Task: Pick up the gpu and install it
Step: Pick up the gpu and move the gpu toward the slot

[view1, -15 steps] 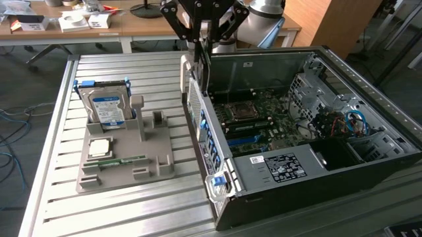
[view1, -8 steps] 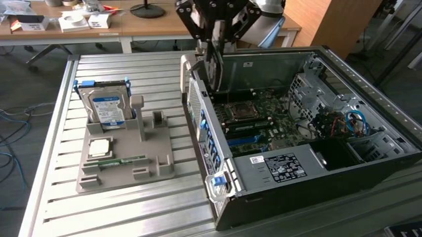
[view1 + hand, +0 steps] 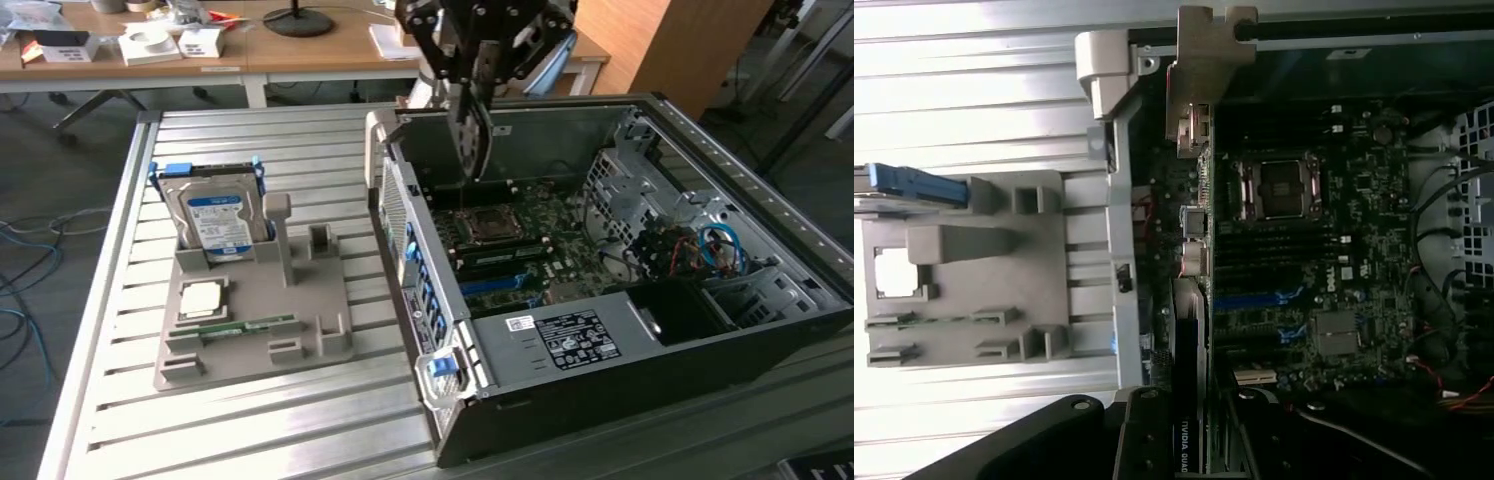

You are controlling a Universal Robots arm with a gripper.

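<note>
Hanging edge-down beneath the gripper (image 3: 470,80), the gpu (image 3: 471,140) is clamped between the jaws, directly above the open computer case (image 3: 601,410). It is held upright, likely so its connector edge faces the motherboard (image 3: 534,225) slots below. The hard drive (image 3: 214,215) stands well off to one side on the tabletop (image 3: 267,430).

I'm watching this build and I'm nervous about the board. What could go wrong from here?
1. The claw pinches the graphics card by its upper end, hanging it above the open case. A slip could drop it onto the motherboard or processor socket.
2. The card hangs close to the case's rear wall. Lowered off-line, it might snag there or miss its slot.
</note>
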